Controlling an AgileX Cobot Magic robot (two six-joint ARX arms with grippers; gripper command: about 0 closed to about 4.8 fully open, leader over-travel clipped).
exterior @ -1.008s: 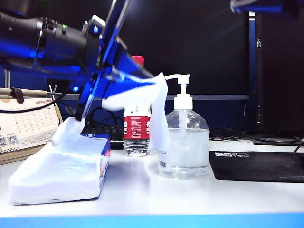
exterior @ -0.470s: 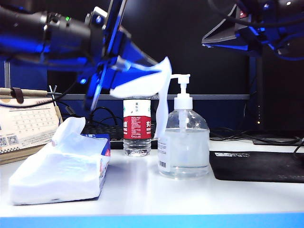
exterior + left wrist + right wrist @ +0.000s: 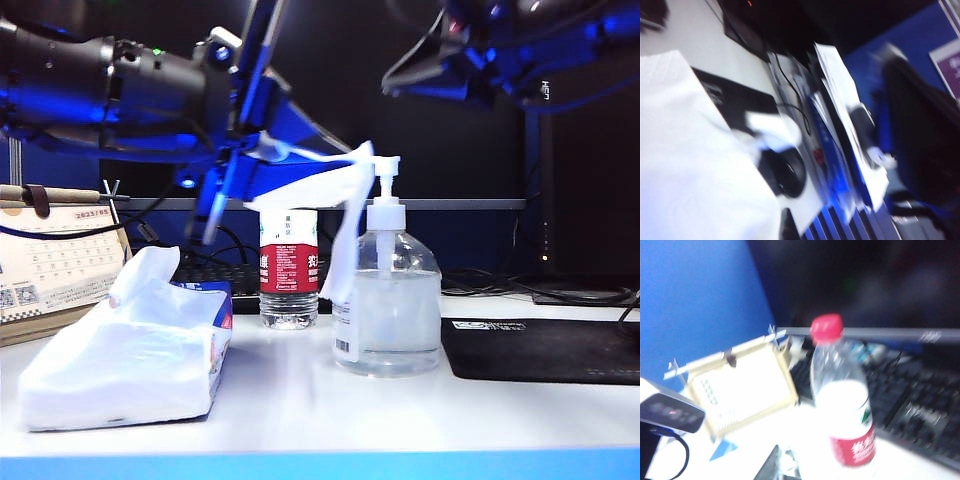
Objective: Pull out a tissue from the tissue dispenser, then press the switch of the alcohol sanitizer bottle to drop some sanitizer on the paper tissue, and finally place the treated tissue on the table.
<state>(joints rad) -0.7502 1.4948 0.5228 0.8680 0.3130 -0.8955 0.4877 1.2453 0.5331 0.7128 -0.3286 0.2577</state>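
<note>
My left gripper (image 3: 262, 148) is shut on one corner of the white tissue (image 3: 310, 185), up in the air at centre left. The sheet stretches right and hangs down over the nozzle side of the switch (image 3: 388, 168), against the clear alcohol sanitizer bottle (image 3: 388, 310). The same tissue (image 3: 690, 165) fills much of the blurred left wrist view. The tissue dispenser (image 3: 130, 350) lies at the front left with a white sheet poking up. High at the upper right, my right gripper (image 3: 392, 84) is shut and empty, above the switch. Its closed tips (image 3: 785, 465) barely show in the right wrist view.
A red-capped water bottle (image 3: 288, 270) stands behind the sanitizer on the white table (image 3: 300, 400). A desk calendar (image 3: 55, 265) is at the far left, a black mouse mat (image 3: 540, 350) at the right, and a keyboard (image 3: 910, 405) behind. A mouse (image 3: 785, 172) lies on the mat.
My right arm has come down and leftward into view, ending above the switch. My left gripper has carried the tissue a little to the right, so the sheet now hangs over the switch nozzle.
</note>
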